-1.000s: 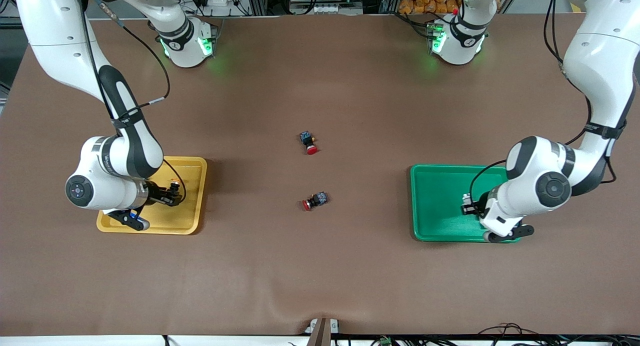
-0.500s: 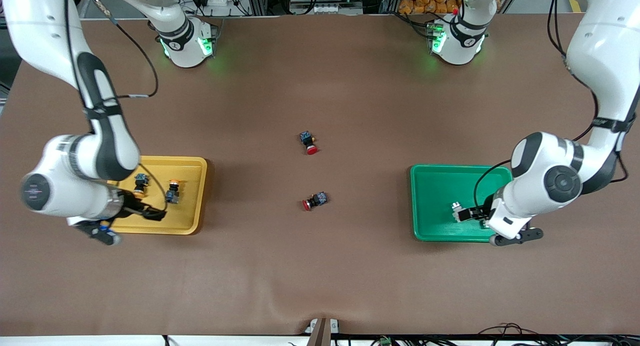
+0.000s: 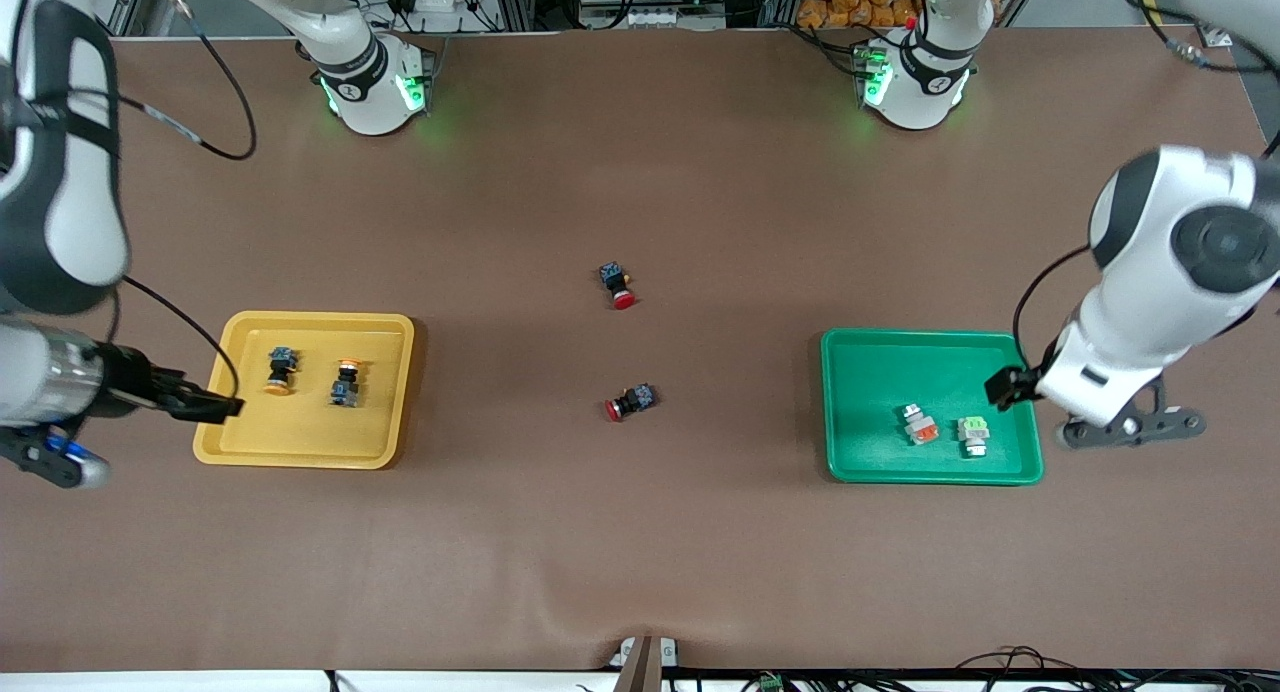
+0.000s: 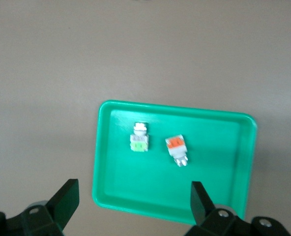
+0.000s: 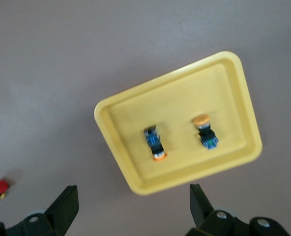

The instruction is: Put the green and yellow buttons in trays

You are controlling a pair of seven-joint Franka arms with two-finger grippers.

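Yellow tray (image 3: 380,334): two buttons, both black-blue bodies with orange-yellow caps (image 3: 279,369) (image 3: 345,383). Green tray (image 3: 860,352): two white-grey buttons, one with a green face (image 3: 973,434), one with an orange face (image 3: 919,425). Mid-table: two black-blue buttons with red caps (image 3: 617,285) (image 3: 629,402). Table (image 3: 640,552) plain brown, no pattern. Arms white with black joints; left gripper (image 4: 130,201) and right gripper (image 5: 130,204) fingers black. Bases glow green.

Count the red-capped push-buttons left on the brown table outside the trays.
2. One red-capped black-blue button lies mid-table; the other red-capped button lies nearer the front camera. Neither is in the yellow tray or green tray.
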